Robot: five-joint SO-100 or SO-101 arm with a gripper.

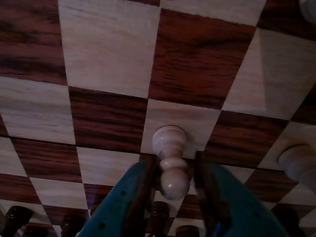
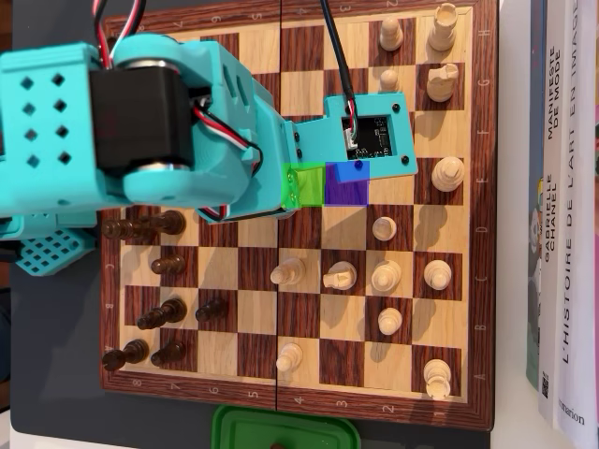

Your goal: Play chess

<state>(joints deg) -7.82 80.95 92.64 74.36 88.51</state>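
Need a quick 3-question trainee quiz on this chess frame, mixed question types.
1. True or false: in the wrist view the gripper has its fingers on either side of a dark pawn.
2. In the overhead view, which edge of the chessboard is the green container next to: A top, B bottom, C right?
3. What lies off the board's right edge in the overhead view?

Key: 1 false, it is a white pawn. 2 B. 3 books.

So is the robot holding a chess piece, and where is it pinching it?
Looks like yes: a white pawn, with the fingers pinching its round head. Its base hangs above the board.
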